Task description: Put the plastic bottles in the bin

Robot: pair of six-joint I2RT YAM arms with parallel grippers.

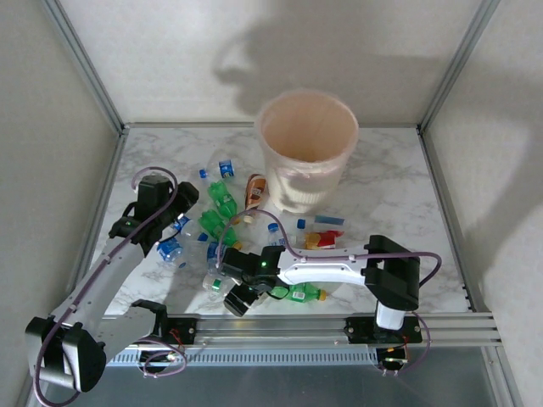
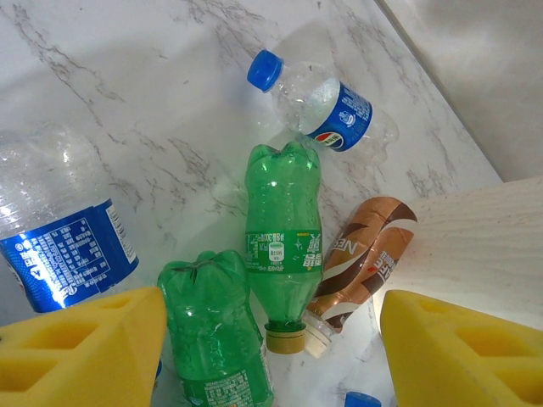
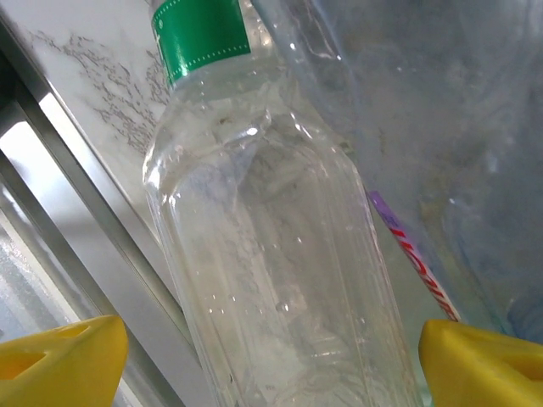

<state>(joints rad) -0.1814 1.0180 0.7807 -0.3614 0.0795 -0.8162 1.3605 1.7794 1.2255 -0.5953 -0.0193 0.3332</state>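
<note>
Nearest, by the front rail [image 1: 322, 326]: my right end effector [image 3: 271, 360] stands wide open astride a clear bottle [image 3: 271, 254], green-labelled, lying on the worktop [image 1: 399, 195]. The bottle's long axis runs away from the palm, square to the closing line. A narrow gap shows at each pad, so nothing is held. Judgement: closing here should take it.

Further out, my left end effector [image 2: 271, 339] hangs open and empty over two green bottles [image 2: 282, 220], necks toward me, a brown bottle [image 2: 365, 259] just beside them. Other bottles [image 1: 222, 212] lie scattered mid-worktop.

Farthest, the bin [image 1: 293, 193] stands upright beyond the pile.

The wrist view gives the pad gaps; the top view gives the route to the bin.
</note>
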